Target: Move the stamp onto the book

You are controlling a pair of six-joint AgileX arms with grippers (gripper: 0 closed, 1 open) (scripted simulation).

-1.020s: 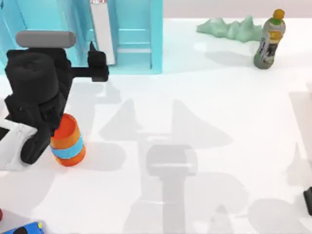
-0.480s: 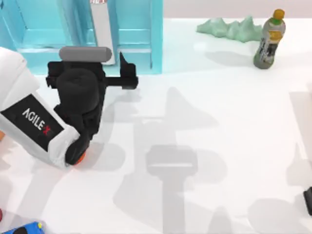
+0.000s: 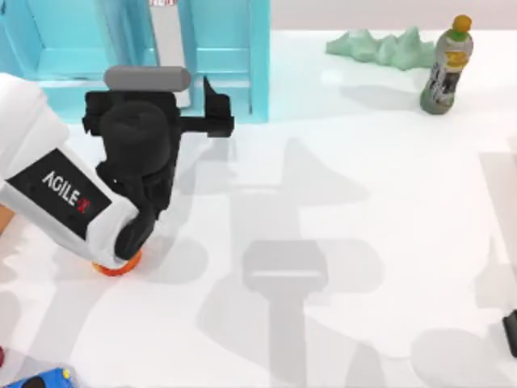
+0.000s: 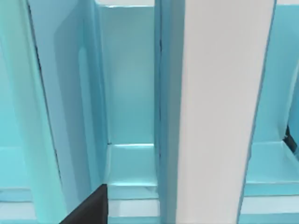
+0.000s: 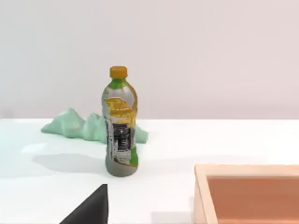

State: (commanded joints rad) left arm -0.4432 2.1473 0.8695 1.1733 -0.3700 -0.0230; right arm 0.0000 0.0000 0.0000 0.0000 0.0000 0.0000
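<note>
The stamp and the book are out of view. My left gripper [image 3: 150, 113] hovers at the back left of the table, right in front of the light blue shelf unit [image 3: 226, 56], with nothing seen in it. The left wrist view looks straight into the shelf's compartments [image 4: 128, 93], past an upright white panel [image 4: 224, 107]. My right gripper [image 3: 511, 333] is parked at the right edge of the table, near the front.
An orange can [image 3: 117, 265] with a blue band peeks out from under my left arm. A bottle [image 3: 447, 65] and a green crumpled lump [image 3: 380, 47] stand at the back right. A tan box [image 5: 247, 191] lies in front of my right gripper. A blue object [image 3: 40, 378] sits at the front left edge.
My left arm has swung to the right and over the orange can, bringing its gripper along the shelf front; in the last half second it moved only slightly. The right arm has not moved.
</note>
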